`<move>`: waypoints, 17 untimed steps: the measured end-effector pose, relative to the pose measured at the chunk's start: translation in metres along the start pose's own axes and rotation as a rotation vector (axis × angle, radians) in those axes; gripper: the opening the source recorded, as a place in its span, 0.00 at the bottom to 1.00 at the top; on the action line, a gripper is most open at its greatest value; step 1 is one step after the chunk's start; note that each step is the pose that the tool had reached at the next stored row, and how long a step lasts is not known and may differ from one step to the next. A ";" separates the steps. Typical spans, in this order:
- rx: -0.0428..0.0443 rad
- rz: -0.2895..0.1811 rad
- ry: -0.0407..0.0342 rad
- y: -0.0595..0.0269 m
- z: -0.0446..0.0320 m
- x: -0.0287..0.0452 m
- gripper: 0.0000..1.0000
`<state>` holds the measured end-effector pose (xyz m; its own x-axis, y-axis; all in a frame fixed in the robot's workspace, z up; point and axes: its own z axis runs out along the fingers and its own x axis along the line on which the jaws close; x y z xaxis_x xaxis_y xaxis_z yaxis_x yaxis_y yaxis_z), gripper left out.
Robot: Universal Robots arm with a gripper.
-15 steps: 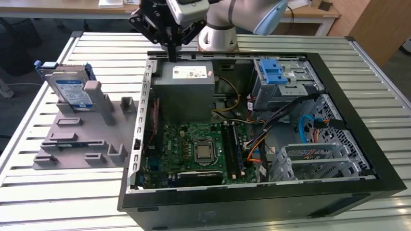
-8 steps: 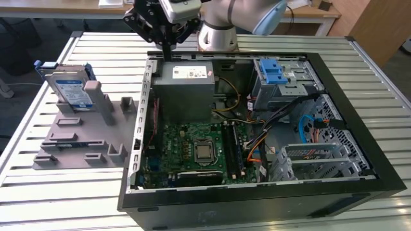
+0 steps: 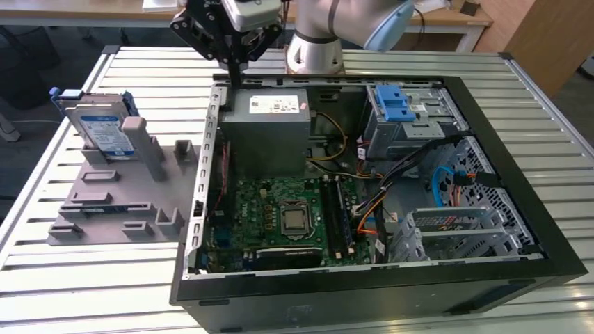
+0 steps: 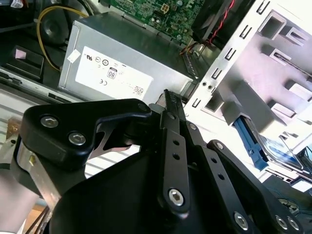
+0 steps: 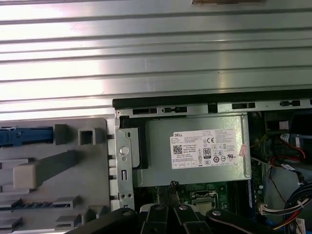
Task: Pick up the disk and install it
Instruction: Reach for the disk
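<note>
Your claw point(image 3: 234, 82) hangs narrow and empty above the computer case point(image 3: 371, 292); spread it squarely across the upright disk point(image 3: 100, 129).

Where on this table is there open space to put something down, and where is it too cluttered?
Bare table slats lie nearer the camera than the grey stand, and on the exterior view's right of the computer case. Crowded: inside the case, with cables and boards, and the stand holding the disk.
</note>
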<state>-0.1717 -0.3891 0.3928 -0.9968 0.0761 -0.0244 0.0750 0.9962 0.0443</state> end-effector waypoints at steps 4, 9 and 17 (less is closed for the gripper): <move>0.0000 0.000 0.0000 0.0014 0.0001 0.0043 0.11; -0.0001 0.000 -0.0001 0.0029 0.0001 0.0096 0.11; -0.0001 0.000 -0.0001 0.0051 0.0001 0.0186 0.11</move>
<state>-0.1898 -0.3826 0.3924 -0.9968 0.0763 -0.0245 0.0751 0.9962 0.0444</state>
